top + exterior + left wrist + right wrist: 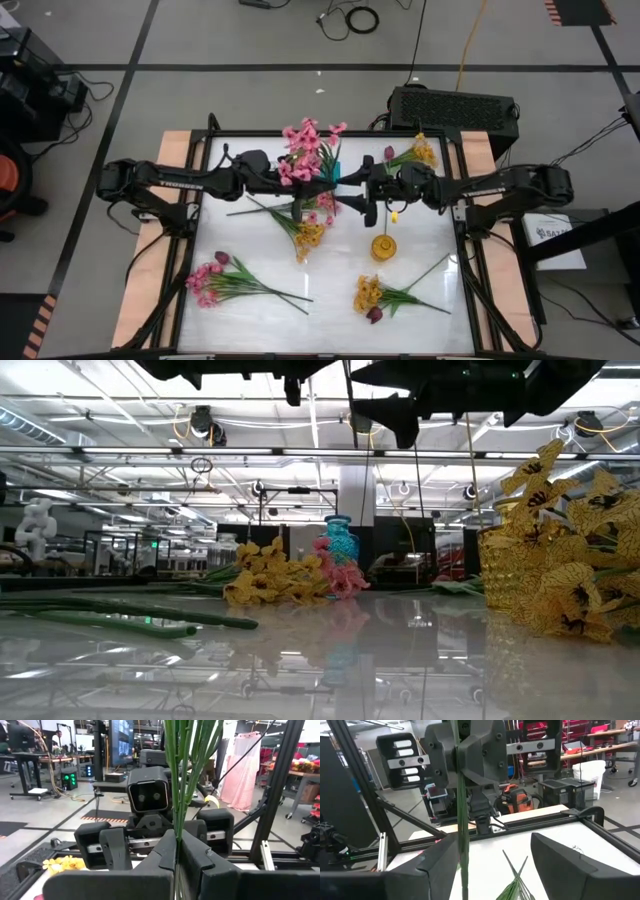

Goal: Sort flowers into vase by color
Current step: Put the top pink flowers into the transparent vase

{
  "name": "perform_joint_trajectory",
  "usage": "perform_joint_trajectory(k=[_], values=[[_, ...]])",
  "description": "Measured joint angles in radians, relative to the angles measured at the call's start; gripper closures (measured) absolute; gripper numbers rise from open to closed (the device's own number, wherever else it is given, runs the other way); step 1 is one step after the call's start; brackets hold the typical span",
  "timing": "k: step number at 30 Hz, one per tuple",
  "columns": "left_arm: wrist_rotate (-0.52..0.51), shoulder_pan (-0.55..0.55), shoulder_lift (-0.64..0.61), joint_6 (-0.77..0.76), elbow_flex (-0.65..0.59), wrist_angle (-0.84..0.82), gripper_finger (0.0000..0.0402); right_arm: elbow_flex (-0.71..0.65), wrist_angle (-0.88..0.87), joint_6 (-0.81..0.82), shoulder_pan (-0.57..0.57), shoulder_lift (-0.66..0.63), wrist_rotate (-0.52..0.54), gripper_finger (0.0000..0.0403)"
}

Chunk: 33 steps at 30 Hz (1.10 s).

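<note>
1. Right now the left gripper point(176, 865) hangs above the bench point(330, 310) centre, its fingers clamped on the green stems of a pink flower spray point(305, 150) held upright beside the blue vase point(335, 172).
2. Facing it, the right gripper point(492, 855) has its fingers apart, with one stem running between them but not pinched.
3. To do this step well, I judge the left arm should keep the stems vertical and lower them straight into a vase mouth, while the right moves in and closes on the stems.
4. Near the blue vase, a mixed pink and yellow bunch point(310, 225) lies below the arms.
5. The yellow vase point(383, 246) stands just to the right of that bunch.
6. Other sprays lie farther out: pink point(215, 280), yellow point(375, 295) and another yellow point(418, 152).
7. The two wrists sit close together, so a clash is the main risk.
</note>
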Motion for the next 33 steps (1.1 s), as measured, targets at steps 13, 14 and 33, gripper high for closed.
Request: perform_joint_trajectory(k=[13, 14, 33], values=[[-0.029, 0.002, -0.001, 0.032, 0.000, -0.054, 0.0391, 0.005, 0.019, -0.016, -0.002, 0.023, -0.057, 0.0175], [-0.029, 0.002, -0.002, 0.031, 0.000, -0.037, 0.0391, 0.011, 0.018, -0.016, -0.002, 0.023, -0.057, 0.0184], [-0.032, -0.002, -0.001, 0.028, 0.000, -0.029, 0.0390, 0.053, -0.011, -0.027, -0.002, 0.070, -0.050, 0.0388]])
